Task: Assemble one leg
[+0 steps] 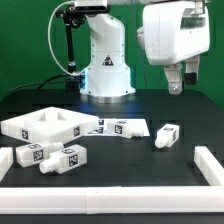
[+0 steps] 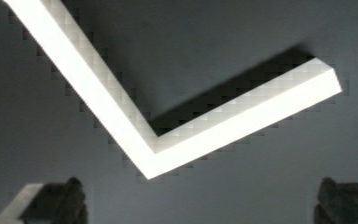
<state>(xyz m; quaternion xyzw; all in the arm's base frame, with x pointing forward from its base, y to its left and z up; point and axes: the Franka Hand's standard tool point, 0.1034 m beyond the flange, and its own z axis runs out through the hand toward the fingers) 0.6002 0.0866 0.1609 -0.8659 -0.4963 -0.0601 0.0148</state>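
One leg point(image 1: 166, 135), a small white tagged peg, lies alone on the dark table at the exterior view's right of the middle. More tagged legs point(image 1: 55, 157) lie together at the front left. My gripper point(image 1: 181, 82) hangs high above the table at the right, well above and nearer the camera than the lone leg. In the wrist view its gripper point(image 2: 197, 205) is open and empty, with both dark fingertips point(image 2: 51, 200) wide apart. No leg shows in the wrist view.
The large square table-top piece point(image 1: 45, 125) lies at the left, with the marker board point(image 1: 118, 127) beside it. A white L-shaped border bar point(image 2: 158, 110) lies under the gripper, also seen at the right point(image 1: 215, 165). The robot's base point(image 1: 105, 70) stands behind.
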